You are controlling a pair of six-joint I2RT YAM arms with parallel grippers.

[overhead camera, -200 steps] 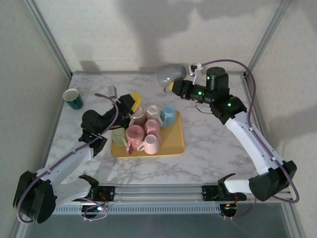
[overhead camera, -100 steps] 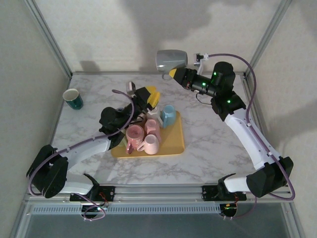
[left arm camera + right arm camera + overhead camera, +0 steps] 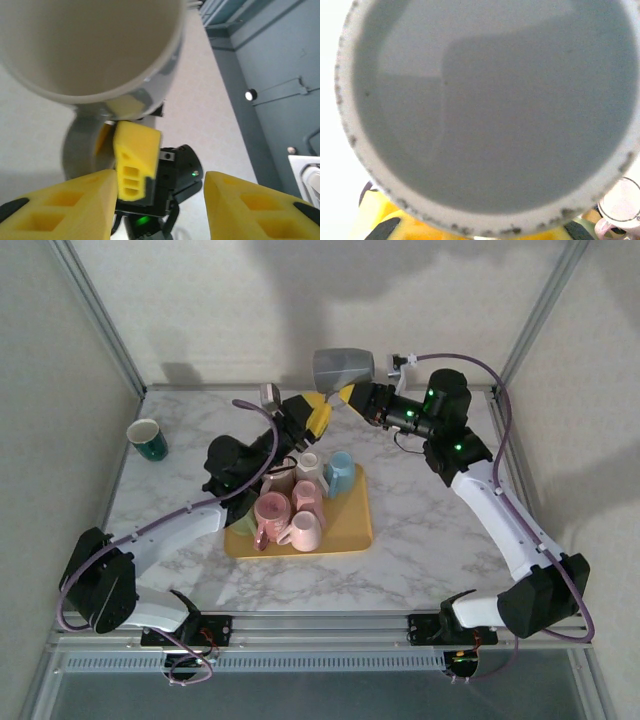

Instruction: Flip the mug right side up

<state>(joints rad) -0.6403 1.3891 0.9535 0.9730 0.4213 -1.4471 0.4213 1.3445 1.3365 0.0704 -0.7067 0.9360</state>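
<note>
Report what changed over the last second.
The left gripper lifted away from the mugs on the yellow tray and swung up and rightward to just below the grey mug, jaws open. The right gripper, shut on that mug, turned it a little and raised it slightly. Tray, its mugs and the teal mug stayed put.

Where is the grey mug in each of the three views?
Top external: grey mug held in the air at back centre by the right gripper.
Left wrist: mug upper left, its open mouth facing the camera.
Right wrist: mug close up, spanning most of the frame.
Shared landmark: the right gripper's yellow jaws against the mug.
</note>
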